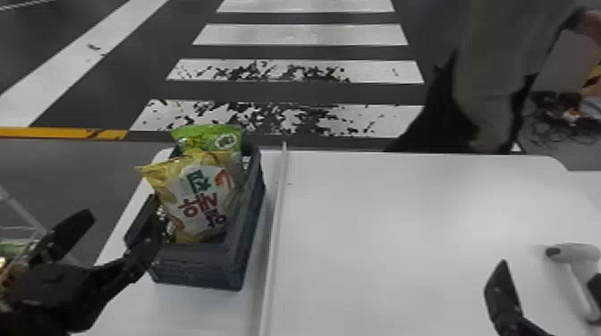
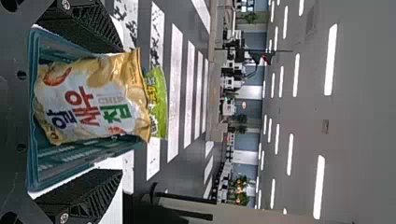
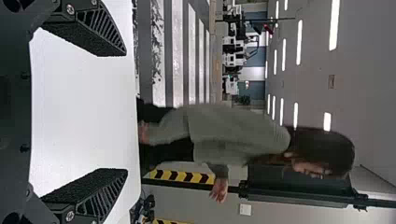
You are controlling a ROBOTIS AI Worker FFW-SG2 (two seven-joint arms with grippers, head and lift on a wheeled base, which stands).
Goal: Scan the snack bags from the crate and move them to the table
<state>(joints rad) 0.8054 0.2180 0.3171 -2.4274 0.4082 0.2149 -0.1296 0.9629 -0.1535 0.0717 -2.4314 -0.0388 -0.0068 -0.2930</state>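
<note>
Here at the robot's left end of the white, flat-topped worktop, the open, dark blue plastic crate has two bags on show. Up front it's the yellow-and-white foil snack bag, upright, printed face to the robot, top poking above the rim; tucked behind it, the bright green foil snack bag rises higher.

Over to the left tool, black, flat fingers well apart, nothing clamped! It hangs at the near left side of the crate, one finger in front of the wall; whether they touch, I can't tell.

Across on the other side, the right tool is above the worktop, fingers apart too, nothing held. And right there by it lies the white, handheld plastic scanner, near the right-hand side, well apart from the crate, its handle partly behind a black finger.
</note>
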